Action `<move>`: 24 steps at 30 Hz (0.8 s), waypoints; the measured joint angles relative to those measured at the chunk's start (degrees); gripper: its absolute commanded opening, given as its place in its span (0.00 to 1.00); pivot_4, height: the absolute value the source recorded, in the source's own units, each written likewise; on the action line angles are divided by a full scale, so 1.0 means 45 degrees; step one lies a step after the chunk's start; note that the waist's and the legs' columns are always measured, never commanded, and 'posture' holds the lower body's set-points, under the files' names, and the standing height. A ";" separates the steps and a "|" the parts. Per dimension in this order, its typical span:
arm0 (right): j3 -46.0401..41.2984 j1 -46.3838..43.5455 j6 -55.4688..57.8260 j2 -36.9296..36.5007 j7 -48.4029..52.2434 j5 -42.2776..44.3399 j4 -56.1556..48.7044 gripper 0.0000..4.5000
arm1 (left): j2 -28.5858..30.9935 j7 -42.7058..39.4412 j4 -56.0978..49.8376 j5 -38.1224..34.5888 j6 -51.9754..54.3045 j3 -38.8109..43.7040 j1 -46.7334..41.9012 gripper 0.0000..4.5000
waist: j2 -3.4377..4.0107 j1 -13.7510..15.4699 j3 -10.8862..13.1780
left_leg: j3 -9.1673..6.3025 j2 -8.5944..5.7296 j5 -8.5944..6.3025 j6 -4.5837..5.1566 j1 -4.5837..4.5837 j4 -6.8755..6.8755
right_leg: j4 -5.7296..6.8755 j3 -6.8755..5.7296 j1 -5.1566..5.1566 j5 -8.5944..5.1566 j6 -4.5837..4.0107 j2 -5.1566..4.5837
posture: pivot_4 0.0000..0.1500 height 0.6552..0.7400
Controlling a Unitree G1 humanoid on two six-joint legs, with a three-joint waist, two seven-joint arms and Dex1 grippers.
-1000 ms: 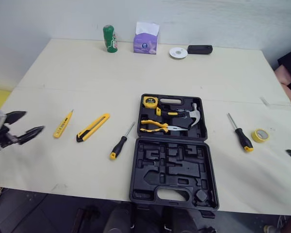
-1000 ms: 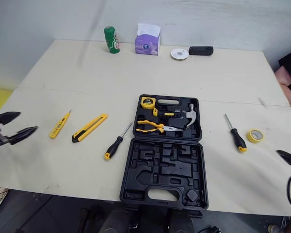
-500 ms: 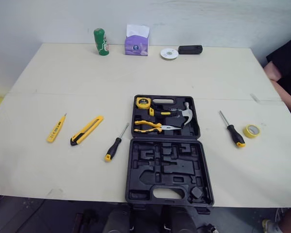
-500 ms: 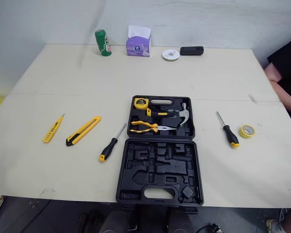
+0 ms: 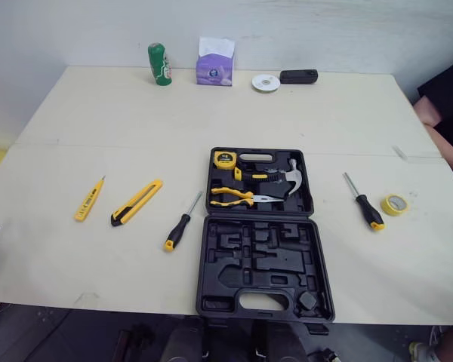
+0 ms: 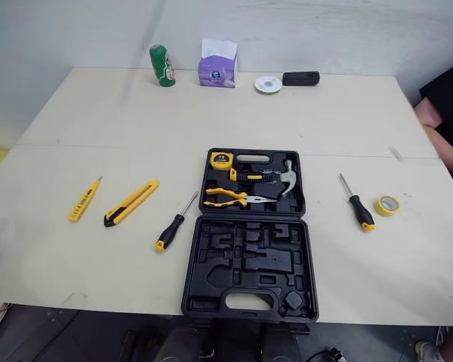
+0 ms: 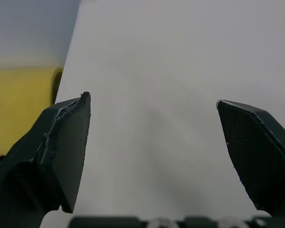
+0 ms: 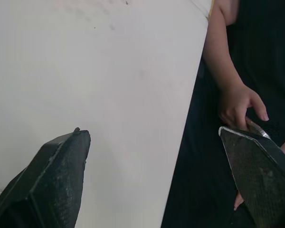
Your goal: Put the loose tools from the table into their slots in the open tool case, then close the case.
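Left wrist view shows the left claw (image 7: 154, 109) spread wide and empty; the right claw (image 8: 154, 133) likewise. Pickup seems not yet begun: the next reach probably suits the screwdriver (image 5: 180, 224) just left of the case (image 5: 260, 234).

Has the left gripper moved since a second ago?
Yes. The left gripper was close beside the yellow tester pen; now it has drawn back well to the pen's left.

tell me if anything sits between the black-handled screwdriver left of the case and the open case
Nothing visible: only bare cream table lies between the black-and-yellow-handled screwdriver and the open black plastic tool case.
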 measured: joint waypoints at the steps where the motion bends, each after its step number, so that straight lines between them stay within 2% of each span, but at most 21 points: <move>1: 0.0000 -0.0015 0.0132 0.0000 0.0027 0.0042 -0.0177 1.00 | -0.0030 -0.0094 -0.0059 0.0000 0.0000 -0.0118 -0.0007 0.99 | 0.0000 0.0001 0.0000 | 0.0001 0.0000 0.0000 0.0000 0.0002 0.0000 | 0.0001 0.0001 0.0000 0.0000 0.0000 0.0000 | 1.00 1.00; 5: 0.0000 -0.0296 0.0793 0.0345 0.0561 0.1122 -0.1694 1.00 | -0.0408 -0.0517 -0.0933 -0.0133 0.0155 -0.0345 -0.0134 0.99 | -0.0001 -0.0033 0.0000 | 0.0004 0.0008 -0.0001 0.0000 0.0007 -0.0003 | 0.0006 0.0012 -0.0004 0.0000 0.0000 0.0007 | 1.00 1.00; 9: 0.0082 -0.0524 0.2568 0.1055 0.1171 0.2942 -0.4217 1.00 | -0.0871 -0.0598 -0.2798 -0.0442 0.0739 -0.0443 -0.0109 0.99 | 0.0000 0.0013 0.0000 | 0.0008 0.0008 0.0001 0.0000 0.0005 -0.0007 | 0.0004 0.0020 -0.0006 0.0001 0.0000 0.0007 | 1.00 1.00; 13: 0.0517 -0.1381 0.2568 0.1738 0.1682 0.4053 -0.5864 1.00 | -0.1613 -0.0319 -0.5791 -0.0930 0.2155 -0.0757 0.0381 0.99 | -0.0003 0.0020 -0.0001 | 0.0021 0.0007 0.0001 0.0002 0.0006 -0.0006 | 0.0000 0.0028 -0.0002 0.0004 0.0005 0.0010 | 1.00 1.00; 17: 0.1463 -0.2224 0.2485 0.1982 0.2630 0.4707 -0.6777 1.00 | -0.2539 0.0877 -1.0067 -0.2070 0.5246 -0.0880 0.1196 0.99 | -0.0019 0.0017 0.0005 | 0.0022 0.0008 0.0012 0.0019 0.0005 -0.0001 | -0.0004 0.0039 0.0002 0.0006 0.0008 0.0018 | 1.00 1.00; 21: 0.2212 -0.3341 0.2211 0.2601 0.3233 0.5332 -0.7218 1.00 | -0.2635 0.2243 -1.4019 -0.3454 0.8756 -0.1162 0.1487 0.99 | -0.0025 0.0034 0.0006 | 0.0025 0.0014 0.0027 0.0028 0.0010 0.0003 | -0.0002 0.0079 0.0005 0.0008 0.0009 0.0061 | 1.00 1.00; 24: 0.3108 -0.3789 0.2218 0.2930 0.3450 0.5475 -0.7897 1.00 | -0.2594 0.3128 -1.6031 -0.4775 1.1407 -0.1463 0.1411 0.99 | -0.0024 0.0049 0.0006 | 0.0025 0.0040 0.0033 0.0018 0.0015 0.0005 | -0.0006 0.0120 0.0005 0.0008 0.0008 0.0115 | 1.00 1.00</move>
